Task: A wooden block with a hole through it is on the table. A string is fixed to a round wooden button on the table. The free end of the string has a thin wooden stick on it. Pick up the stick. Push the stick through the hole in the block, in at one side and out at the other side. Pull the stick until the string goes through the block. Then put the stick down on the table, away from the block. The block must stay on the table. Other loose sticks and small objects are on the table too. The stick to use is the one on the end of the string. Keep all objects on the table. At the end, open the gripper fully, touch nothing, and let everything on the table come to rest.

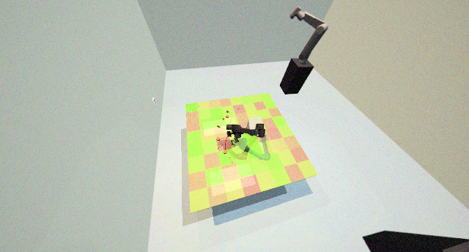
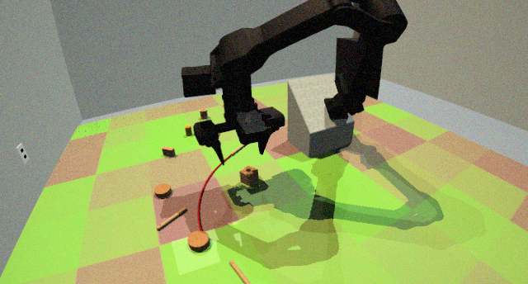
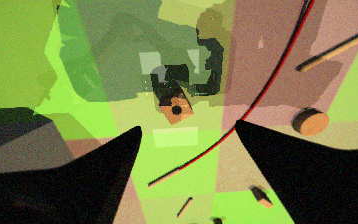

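Note:
My gripper [image 2: 242, 158] [image 3: 188, 127] is open and empty, pointing down above the table. The small wooden block [image 2: 249, 176] [image 3: 182, 116] stands on the table, its dark hole showing on the top face. The red string [image 2: 199, 210] [image 3: 210, 149] curves from the round button [image 2: 199, 240] [image 1: 225, 152]. In the wrist view it passes by the right fingertip. The thin stick [image 3: 164, 177] on its free end lies outside the hole, apart from the block. In the exterior view the gripper partly hides this stick. Fingertip height above the table is hard to tell.
A loose stick [image 2: 172, 219] [image 3: 335, 51] and a loose round button [image 2: 162, 191] [image 3: 311, 122] lie beyond the string. Another stick [image 2: 239, 272] lies near the front. A small wooden piece [image 2: 168, 151] [image 3: 261, 196] and pegs [image 2: 188, 130] lie farther back. A grey slanted box [image 2: 298, 119] stands near the arm's base.

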Available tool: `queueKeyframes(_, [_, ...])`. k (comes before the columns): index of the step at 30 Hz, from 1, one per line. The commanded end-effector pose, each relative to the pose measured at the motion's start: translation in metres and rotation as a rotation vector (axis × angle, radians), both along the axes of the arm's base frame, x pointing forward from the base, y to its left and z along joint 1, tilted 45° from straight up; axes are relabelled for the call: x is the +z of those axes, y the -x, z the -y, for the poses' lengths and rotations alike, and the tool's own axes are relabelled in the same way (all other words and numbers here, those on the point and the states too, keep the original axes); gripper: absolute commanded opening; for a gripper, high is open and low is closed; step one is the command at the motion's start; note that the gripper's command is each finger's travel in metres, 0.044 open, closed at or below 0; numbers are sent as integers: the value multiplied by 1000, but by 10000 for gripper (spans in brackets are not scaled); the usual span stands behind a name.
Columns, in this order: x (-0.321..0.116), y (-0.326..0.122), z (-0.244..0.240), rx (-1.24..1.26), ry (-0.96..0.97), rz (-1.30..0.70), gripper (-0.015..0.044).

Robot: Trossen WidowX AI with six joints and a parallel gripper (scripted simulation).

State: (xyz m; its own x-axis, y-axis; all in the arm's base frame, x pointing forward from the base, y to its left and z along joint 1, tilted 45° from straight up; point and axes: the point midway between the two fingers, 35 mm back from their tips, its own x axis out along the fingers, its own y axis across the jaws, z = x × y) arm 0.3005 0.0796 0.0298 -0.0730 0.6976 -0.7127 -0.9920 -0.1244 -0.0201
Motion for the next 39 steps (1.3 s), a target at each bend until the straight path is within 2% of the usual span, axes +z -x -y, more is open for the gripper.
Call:
queueKeyframes(1, [2, 2, 1, -212, 19, -213, 440])
queueKeyframes(15, [9, 6, 6, -1219, 126, -1201, 440])
queueKeyframes(31, [14, 9, 10, -1900, 199, -1867, 440])
queueKeyframes(39, [14, 9, 10, -1915, 201, -1881, 440])
